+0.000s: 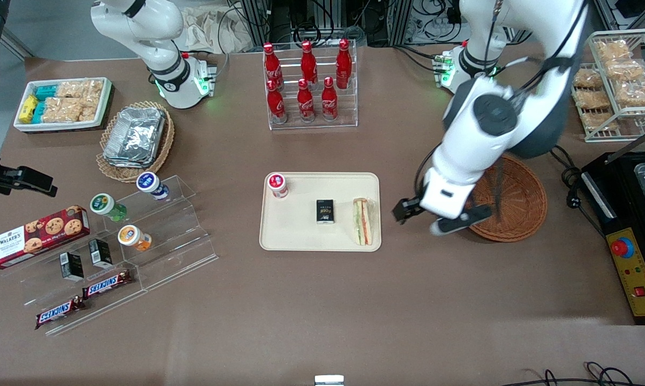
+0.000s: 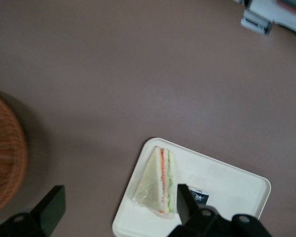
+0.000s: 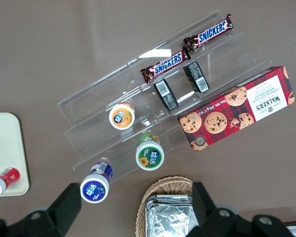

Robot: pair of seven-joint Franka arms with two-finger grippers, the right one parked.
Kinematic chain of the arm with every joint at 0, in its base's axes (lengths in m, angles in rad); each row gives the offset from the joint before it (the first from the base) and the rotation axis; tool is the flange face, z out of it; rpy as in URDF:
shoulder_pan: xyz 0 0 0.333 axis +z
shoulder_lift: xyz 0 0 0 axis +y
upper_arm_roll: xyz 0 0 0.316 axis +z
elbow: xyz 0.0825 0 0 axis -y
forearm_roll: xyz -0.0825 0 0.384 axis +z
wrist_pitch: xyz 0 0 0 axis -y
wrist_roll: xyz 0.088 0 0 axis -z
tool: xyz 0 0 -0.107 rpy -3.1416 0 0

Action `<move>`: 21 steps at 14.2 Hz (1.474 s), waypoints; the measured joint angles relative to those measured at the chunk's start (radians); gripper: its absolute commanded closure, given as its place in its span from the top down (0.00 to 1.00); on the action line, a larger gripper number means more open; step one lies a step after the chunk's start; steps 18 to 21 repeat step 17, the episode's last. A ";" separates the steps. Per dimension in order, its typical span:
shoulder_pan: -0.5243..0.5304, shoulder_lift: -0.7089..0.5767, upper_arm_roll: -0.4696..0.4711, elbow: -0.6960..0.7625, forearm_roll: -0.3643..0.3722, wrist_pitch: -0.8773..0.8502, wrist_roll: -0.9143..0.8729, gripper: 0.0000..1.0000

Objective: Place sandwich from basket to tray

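Observation:
The wrapped triangular sandwich (image 1: 364, 221) lies flat in the cream tray (image 1: 295, 225), along the tray's edge nearest the working arm. The reddish-brown woven basket (image 1: 518, 201) is empty and sits beside the tray toward the working arm's end. My gripper (image 1: 429, 217) hangs open above the bare table between tray and basket, holding nothing. In the left wrist view the sandwich (image 2: 160, 182) rests in the tray (image 2: 232, 180) corner, one black finger (image 2: 185, 202) in front of it. The gripper (image 2: 117, 205) spans the tray edge, and the basket (image 2: 5, 158) rim shows.
The tray also holds a small red-capped bottle (image 1: 277, 185) and a black box (image 1: 325, 210). A rack of red bottles (image 1: 307, 80) stands farther from the camera. A black control box (image 1: 630, 257) lies toward the working arm's end. Clear steps with snacks (image 1: 135, 236) lie toward the parked arm's end.

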State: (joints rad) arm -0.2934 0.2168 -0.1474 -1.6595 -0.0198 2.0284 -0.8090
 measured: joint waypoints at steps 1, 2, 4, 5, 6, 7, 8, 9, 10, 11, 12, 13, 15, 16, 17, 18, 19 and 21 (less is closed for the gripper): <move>0.000 -0.020 0.023 0.048 0.001 -0.096 0.000 1.00; 0.000 -0.031 0.044 0.083 0.003 -0.167 0.008 1.00; -0.001 -0.059 0.097 0.116 0.003 -0.262 0.105 1.00; 0.002 -0.079 0.126 0.120 0.003 -0.305 0.176 1.00; 0.014 -0.102 0.147 0.119 0.002 -0.343 0.245 1.00; 0.037 -0.127 0.158 0.115 0.001 -0.367 0.318 1.00; 0.061 -0.155 0.166 0.103 0.000 -0.381 0.397 1.00; 0.081 -0.183 0.172 0.084 0.000 -0.387 0.475 1.00; 0.095 -0.211 0.182 0.057 -0.001 -0.390 0.550 1.00; 0.102 -0.237 0.201 0.029 -0.001 -0.391 0.619 1.00; 0.103 -0.260 0.228 0.002 -0.001 -0.391 0.701 1.00; 0.104 -0.274 0.252 -0.017 -0.001 -0.391 0.780 1.00; 0.106 -0.285 0.297 -0.035 0.000 -0.394 0.876 1.00; 0.106 -0.284 0.307 -0.035 0.000 -0.393 0.880 1.00; 0.106 -0.282 0.308 -0.031 0.002 -0.393 0.871 1.00; 0.106 -0.282 0.308 -0.031 0.002 -0.393 0.871 1.00; 0.106 -0.282 0.308 -0.031 0.002 -0.393 0.871 1.00; 0.106 -0.282 0.308 -0.031 0.002 -0.393 0.871 1.00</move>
